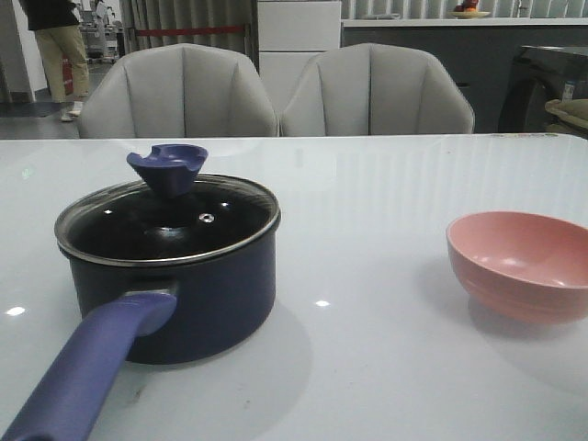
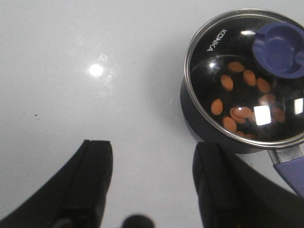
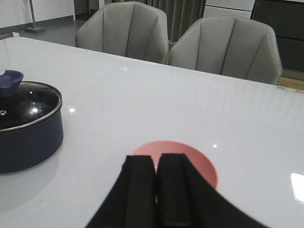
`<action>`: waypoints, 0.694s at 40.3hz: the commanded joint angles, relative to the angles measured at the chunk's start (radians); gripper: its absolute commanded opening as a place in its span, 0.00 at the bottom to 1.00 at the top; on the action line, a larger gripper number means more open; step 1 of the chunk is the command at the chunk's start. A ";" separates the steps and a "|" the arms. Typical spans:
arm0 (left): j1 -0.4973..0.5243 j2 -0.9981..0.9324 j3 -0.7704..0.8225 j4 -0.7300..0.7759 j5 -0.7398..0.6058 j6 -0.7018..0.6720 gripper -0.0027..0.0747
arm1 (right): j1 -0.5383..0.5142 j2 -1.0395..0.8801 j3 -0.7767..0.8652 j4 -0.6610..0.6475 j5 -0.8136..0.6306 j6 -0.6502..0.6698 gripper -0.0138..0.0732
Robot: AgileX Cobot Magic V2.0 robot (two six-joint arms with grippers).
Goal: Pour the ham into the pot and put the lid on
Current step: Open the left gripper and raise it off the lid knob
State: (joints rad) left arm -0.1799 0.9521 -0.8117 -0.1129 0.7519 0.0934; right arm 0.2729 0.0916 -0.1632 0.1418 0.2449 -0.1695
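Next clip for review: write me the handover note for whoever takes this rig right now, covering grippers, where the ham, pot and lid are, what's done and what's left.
Left gripper: open, empty, over bare table beside the pot.
Right gripper: shut, holding nothing visible, above the pink bowl.
Ham: orange pieces lying inside the pot, seen through the glass.
Lid: seated on the pot rim, knob up.
Pink bowl: upright on the table at the robot's right, empty as far as the front view shows.
Done: pouring and covering. Left: nothing apparent; just retract the arms.

A staged dining room inside a lab or showroom: a glossy white surface (image 1: 386, 184) with two grey padded chairs (image 1: 179, 92), a counter (image 1: 459, 37) behind, equipment and a standing person (image 1: 55, 46) beyond.
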 commanded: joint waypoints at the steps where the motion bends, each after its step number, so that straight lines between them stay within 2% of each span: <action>1: 0.004 -0.124 0.079 -0.020 -0.164 -0.009 0.54 | 0.002 0.010 -0.027 -0.007 -0.079 -0.007 0.32; 10: 0.004 -0.418 0.309 -0.025 -0.318 -0.009 0.54 | 0.002 0.010 -0.027 -0.007 -0.079 -0.007 0.32; 16: 0.004 -0.577 0.397 -0.043 -0.392 -0.009 0.54 | 0.002 0.010 -0.027 -0.007 -0.079 -0.007 0.32; 28: 0.004 -0.685 0.464 -0.043 -0.496 -0.009 0.54 | 0.002 0.010 -0.027 -0.007 -0.079 -0.007 0.32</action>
State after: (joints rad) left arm -0.1761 0.2639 -0.3236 -0.1429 0.3542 0.0934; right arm 0.2729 0.0916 -0.1632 0.1418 0.2449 -0.1695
